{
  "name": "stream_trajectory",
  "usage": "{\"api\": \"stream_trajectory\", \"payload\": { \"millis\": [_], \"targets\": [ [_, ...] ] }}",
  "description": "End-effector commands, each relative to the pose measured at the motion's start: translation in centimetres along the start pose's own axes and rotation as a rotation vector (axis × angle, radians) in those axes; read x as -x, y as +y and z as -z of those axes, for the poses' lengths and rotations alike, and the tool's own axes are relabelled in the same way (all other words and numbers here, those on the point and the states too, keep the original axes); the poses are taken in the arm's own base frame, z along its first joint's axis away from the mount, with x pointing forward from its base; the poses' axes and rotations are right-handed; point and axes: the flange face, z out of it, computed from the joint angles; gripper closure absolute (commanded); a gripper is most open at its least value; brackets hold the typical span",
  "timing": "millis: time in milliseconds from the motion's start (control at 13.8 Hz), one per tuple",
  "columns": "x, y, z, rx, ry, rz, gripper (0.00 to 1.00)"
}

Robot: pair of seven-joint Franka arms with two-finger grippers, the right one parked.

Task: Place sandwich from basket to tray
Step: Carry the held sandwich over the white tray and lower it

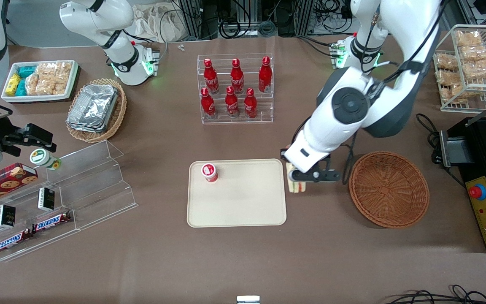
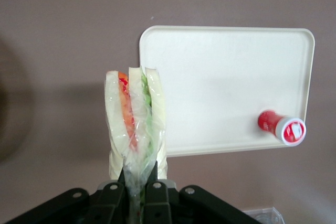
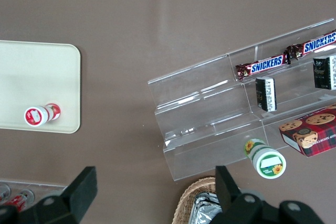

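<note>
My left gripper point(image 1: 298, 179) point(image 2: 139, 182) is shut on the sandwich point(image 1: 296, 185) point(image 2: 136, 124), a wrapped wedge of white bread with orange and green layers. It hangs above the table between the reddish-brown wicker basket point(image 1: 388, 190) and the cream tray point(image 1: 236, 193) point(image 2: 226, 87), close to the tray's edge nearest the basket. The basket holds nothing that I can see. A small red cup with a white lid point(image 1: 209, 172) point(image 2: 281, 126) lies on the tray at the corner toward the parked arm, on the side farther from the front camera.
An acrylic rack of red bottles point(image 1: 235, 88) stands farther from the front camera than the tray. A black appliance with a red button point(image 1: 479, 185) sits beside the basket at the working arm's end. Acrylic steps with snack bars point(image 1: 57, 198) and a foil-container basket point(image 1: 95, 109) lie toward the parked arm's end.
</note>
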Motion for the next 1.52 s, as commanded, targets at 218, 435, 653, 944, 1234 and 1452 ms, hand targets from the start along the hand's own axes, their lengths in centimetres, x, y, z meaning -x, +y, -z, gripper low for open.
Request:
{"api": "stream_trajectory", "payload": {
  "millis": [218, 435, 653, 944, 1234, 1452],
  "targets": [
    [-1.1, 1.8, -9.3, -0.004, 0.013, 0.011, 1.0],
    [-1.4, 1.9, -13.9, 0.024, 0.005, 0.01, 1.0],
    [-1.5, 1.8, -16.6, 0.033, 0.01, 0.003, 1.0],
    [-1.1, 1.7, -18.1, 0.033, -0.004, -0.002, 0.99],
    [-0.8, 2.1, -18.3, 0.036, -0.018, 0.01, 0.0],
    [-1.1, 1.7, -17.7, 0.032, -0.015, 0.047, 0.0]
  ]
}}
